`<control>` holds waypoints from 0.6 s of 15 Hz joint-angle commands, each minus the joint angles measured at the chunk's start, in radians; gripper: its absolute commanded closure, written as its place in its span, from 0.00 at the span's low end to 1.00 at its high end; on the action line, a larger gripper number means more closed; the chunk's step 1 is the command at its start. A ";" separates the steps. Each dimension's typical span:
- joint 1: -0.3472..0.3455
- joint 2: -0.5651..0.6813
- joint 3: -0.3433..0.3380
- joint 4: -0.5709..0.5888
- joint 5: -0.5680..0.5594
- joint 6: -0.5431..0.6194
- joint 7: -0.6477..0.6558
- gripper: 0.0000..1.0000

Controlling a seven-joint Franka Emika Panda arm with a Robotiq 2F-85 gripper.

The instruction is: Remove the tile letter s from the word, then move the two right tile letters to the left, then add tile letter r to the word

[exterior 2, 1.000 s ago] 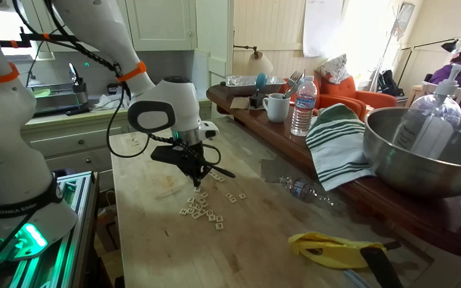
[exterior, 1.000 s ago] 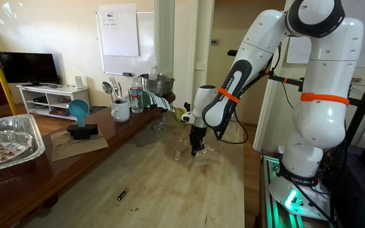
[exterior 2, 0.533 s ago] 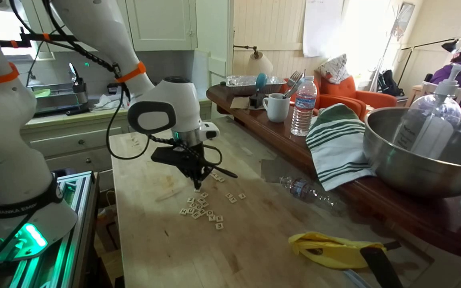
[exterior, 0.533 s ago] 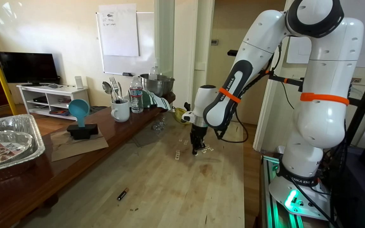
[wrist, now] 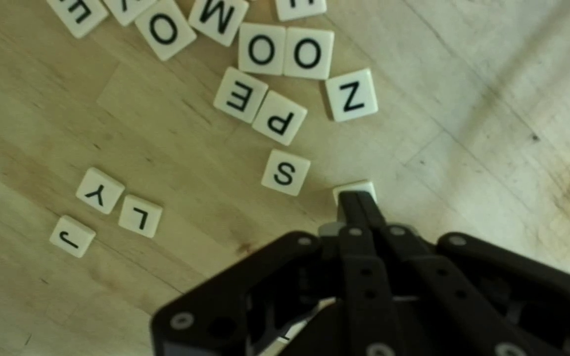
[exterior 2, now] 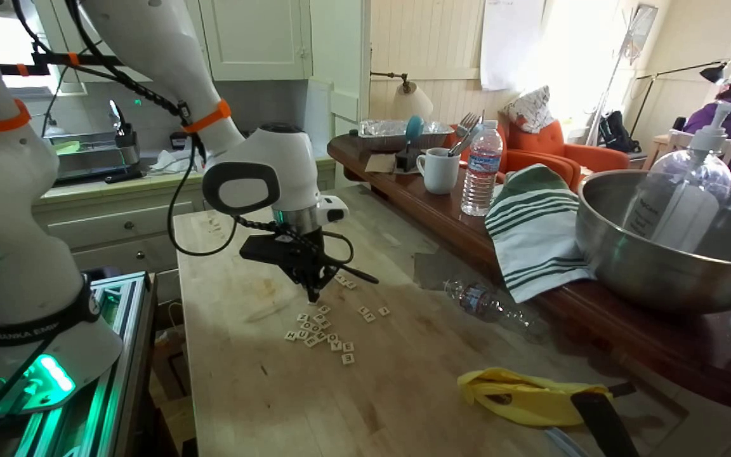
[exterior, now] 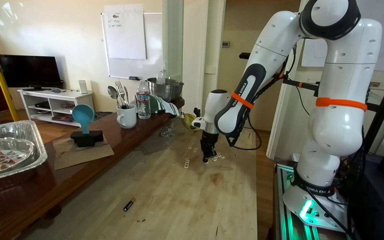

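In an exterior view we see the gripper (exterior: 207, 159) pointing down, with the word (exterior: 186, 162), a short row of tiles on the surface (exterior: 178, 196), near it. In an exterior view we find loose letters (exterior 2: 321, 336) in front of the gripper, part of the row behind it. In the wrist view its fingers (wrist: 349, 212) meet, holding nothing we can see; their tips cover part of one tile (wrist: 356, 186), and we cannot tell whether they touch it. The S tile (wrist: 285, 172) lies just beside the gripper.
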 commanded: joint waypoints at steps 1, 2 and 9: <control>-0.007 0.061 0.011 0.016 0.030 0.027 0.001 1.00; -0.007 0.065 0.010 0.021 0.034 0.025 0.013 1.00; -0.021 0.096 0.025 0.080 0.138 0.000 0.065 1.00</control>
